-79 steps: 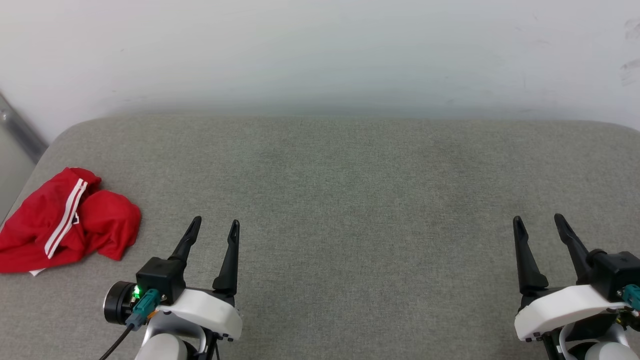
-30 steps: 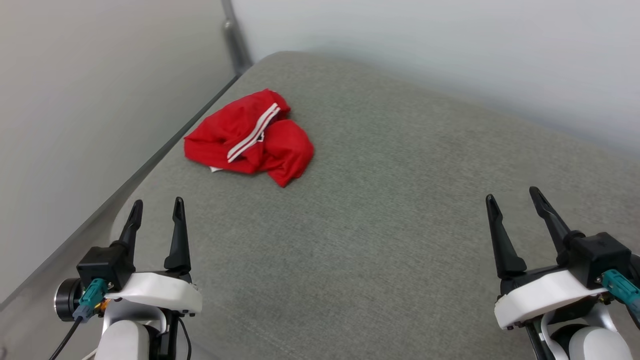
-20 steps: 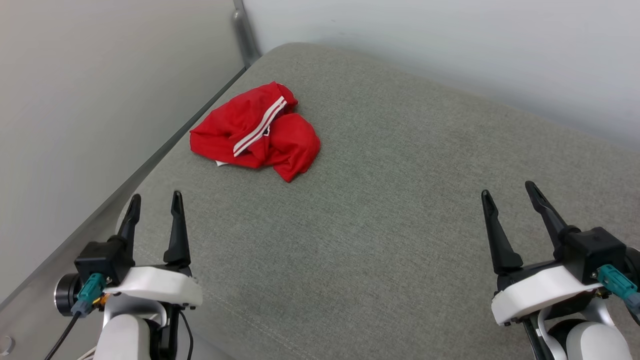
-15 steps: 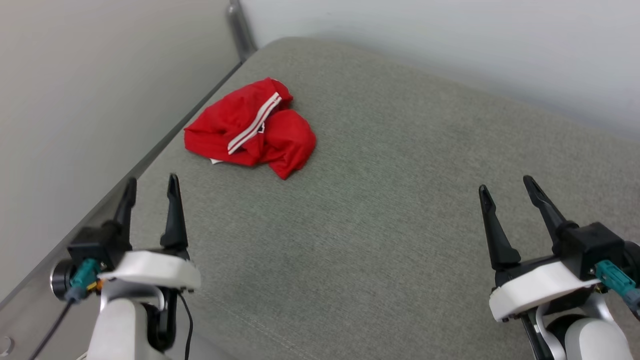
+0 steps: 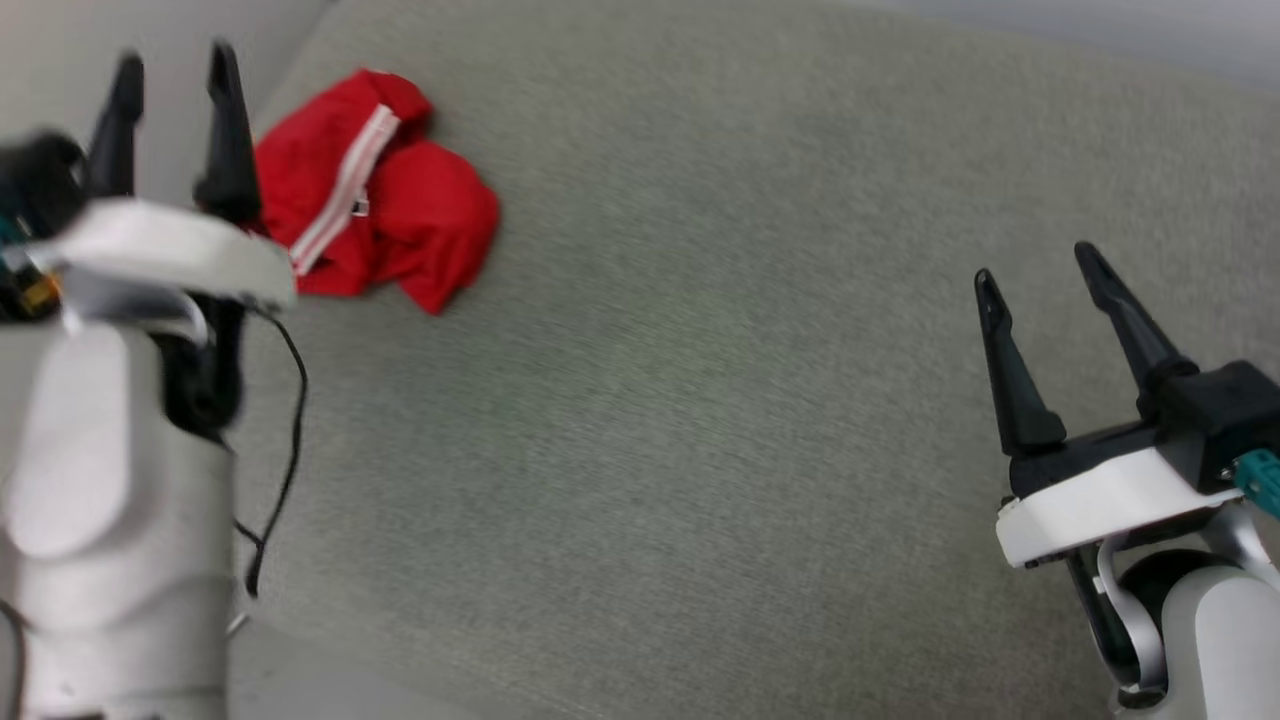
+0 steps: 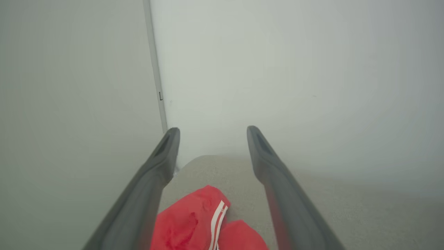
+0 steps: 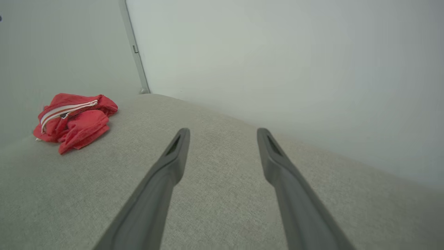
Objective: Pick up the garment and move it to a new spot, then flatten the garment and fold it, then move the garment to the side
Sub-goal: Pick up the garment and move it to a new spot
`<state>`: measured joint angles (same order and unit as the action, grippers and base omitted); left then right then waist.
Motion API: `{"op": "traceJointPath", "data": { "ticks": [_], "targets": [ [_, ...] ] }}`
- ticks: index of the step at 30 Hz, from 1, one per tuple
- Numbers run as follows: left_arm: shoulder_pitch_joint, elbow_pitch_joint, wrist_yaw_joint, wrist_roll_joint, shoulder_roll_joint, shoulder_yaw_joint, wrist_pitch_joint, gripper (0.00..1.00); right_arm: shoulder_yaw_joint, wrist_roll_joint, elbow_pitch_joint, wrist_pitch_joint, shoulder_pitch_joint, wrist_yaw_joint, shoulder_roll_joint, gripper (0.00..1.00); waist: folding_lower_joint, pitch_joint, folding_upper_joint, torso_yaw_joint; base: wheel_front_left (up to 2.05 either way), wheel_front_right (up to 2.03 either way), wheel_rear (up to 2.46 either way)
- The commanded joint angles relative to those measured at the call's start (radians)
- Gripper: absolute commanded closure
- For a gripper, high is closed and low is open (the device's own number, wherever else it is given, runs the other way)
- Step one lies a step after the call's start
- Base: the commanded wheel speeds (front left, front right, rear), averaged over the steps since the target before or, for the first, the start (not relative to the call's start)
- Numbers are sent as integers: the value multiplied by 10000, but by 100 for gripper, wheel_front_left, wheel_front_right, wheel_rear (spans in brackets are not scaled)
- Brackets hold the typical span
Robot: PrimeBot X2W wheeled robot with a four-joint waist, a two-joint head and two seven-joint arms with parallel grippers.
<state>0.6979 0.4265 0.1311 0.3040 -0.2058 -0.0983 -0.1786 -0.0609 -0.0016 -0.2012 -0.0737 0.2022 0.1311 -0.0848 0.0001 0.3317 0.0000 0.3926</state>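
No lettering can be read; the garment [image 5: 410, 205] lies crumpled (a small dark mark by its stripe is blurred).

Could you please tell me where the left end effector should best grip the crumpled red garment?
Probably the raised fold by the white stripe on the garment: it lies bunched, so a ridge stands there. Descend from above with the open left end effector, nearest it.
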Motion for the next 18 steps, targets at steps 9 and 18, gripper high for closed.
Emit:
{"op": "traceJointPath", "data": {
  "ticks": [9,18],
  "targets": [
    [2123,1540,-13,1183,-1767,305,3666,0,-90,-73,-33,250,776,-7,-48,0,-1,2032,0,-1390,0,0,0],
    [2521,3570,-173,2216,-2635,-32,7182,0,-309,-166,-80,490,1305,-7,40,0,-1,2813,0,-1898,0,0,0]
  ]
}}
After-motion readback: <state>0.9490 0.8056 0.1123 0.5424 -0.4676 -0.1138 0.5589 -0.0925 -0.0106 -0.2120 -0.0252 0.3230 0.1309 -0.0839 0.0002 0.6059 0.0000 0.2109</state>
